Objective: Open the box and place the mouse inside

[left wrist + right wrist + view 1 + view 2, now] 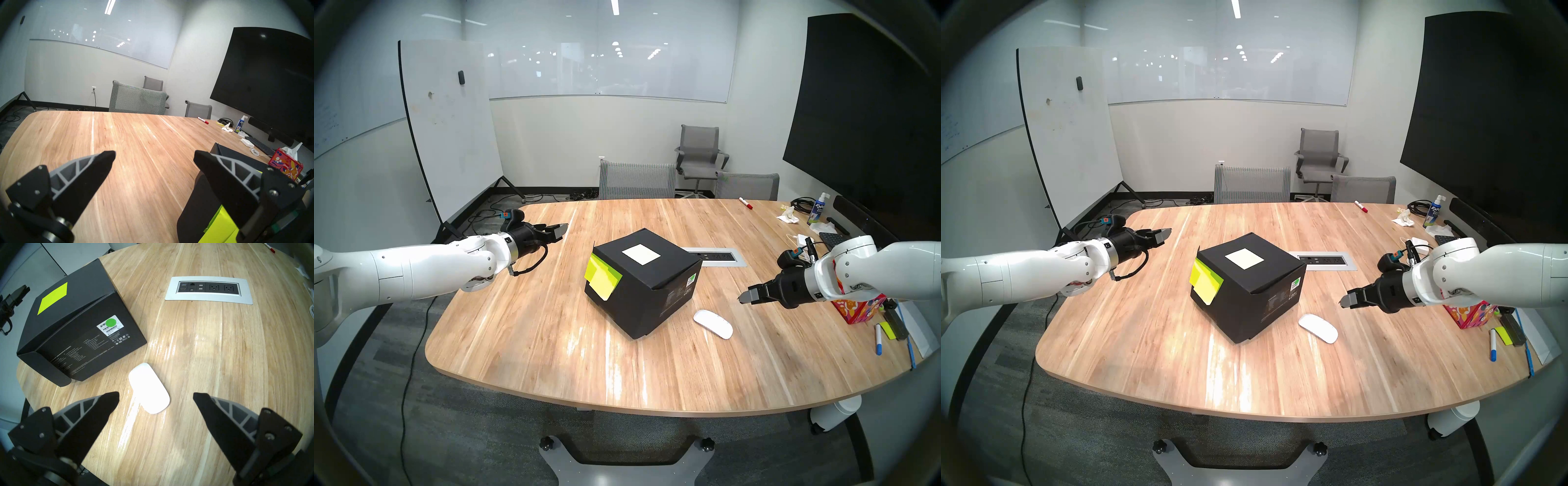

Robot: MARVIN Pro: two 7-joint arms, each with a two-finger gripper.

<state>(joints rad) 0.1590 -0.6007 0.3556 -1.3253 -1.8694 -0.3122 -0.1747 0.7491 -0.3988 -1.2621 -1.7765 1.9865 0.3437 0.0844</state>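
The table [551, 356] carries the box [639, 292] at its centre, lid down, sticky notes [602, 278] on its left flap. The left gripper [560, 230] reaches nearly level over the table's left edge, jaws wide, empty. The right gripper [746, 296] tilts downward, spread and empty, well above the table to the right of the mouse [713, 324], which lies just right of the box.

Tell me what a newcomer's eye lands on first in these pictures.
First, the black box in the middle of the wooden table, lid shut, with yellow-green sticky notes hanging over its left edge. Next, the white mouse lying on the table just right of the box. Then the two white arms coming in from the sides, the left end effector and right end effector both open and empty.
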